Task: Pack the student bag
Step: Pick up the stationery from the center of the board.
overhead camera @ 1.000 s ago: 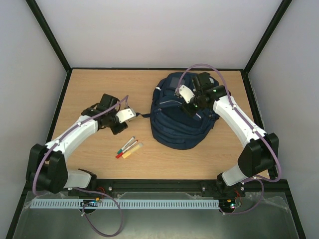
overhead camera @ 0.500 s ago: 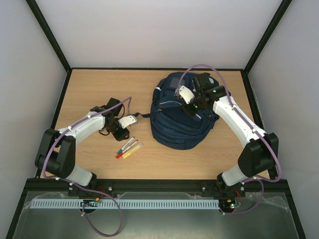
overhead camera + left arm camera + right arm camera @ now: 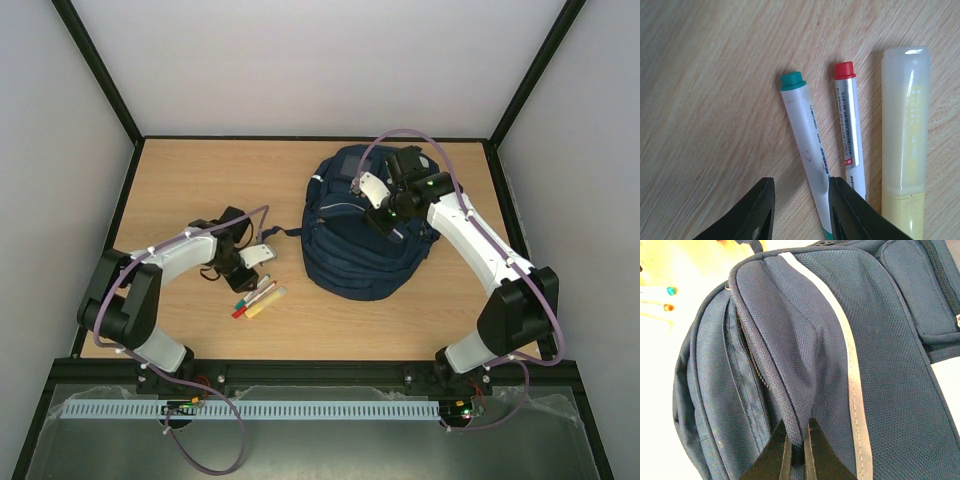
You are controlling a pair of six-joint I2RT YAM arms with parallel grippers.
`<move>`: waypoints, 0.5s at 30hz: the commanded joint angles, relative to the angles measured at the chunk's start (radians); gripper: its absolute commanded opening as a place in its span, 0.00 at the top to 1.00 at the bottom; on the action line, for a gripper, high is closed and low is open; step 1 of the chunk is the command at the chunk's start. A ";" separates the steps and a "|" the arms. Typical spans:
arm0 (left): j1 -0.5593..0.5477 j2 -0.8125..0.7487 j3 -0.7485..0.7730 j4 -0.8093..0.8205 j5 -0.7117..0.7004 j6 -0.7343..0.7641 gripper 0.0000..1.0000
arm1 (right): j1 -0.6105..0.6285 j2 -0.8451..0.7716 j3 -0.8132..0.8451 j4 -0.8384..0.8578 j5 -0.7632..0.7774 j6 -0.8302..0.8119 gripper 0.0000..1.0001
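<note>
Left tool (image 3: 800, 186) dropped to pens (image 3: 847, 125), student bag (image 3: 350, 250) lying near-to-far (pinched)

table (image 3: 200, 180); student bag (image 3: 345, 250); 3 pens (image 3: 258, 297)

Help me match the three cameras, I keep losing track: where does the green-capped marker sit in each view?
Top external: green-capped marker lies on the table, lower left of the student bag.
Left wrist: centre, cap at the top, lower end inside the open left gripper.
Right wrist: far upper left, washed out, beyond the bag.
Shared landmark: the red-capped marker right beside it.
</note>
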 commanded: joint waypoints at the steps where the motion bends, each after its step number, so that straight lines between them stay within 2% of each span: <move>1: -0.015 0.019 -0.016 0.001 -0.034 -0.007 0.68 | 0.008 -0.039 -0.001 -0.016 -0.071 0.008 0.99; 15: -0.053 0.056 -0.002 0.019 -0.093 -0.027 0.62 | 0.008 -0.046 -0.008 -0.009 -0.063 0.007 0.99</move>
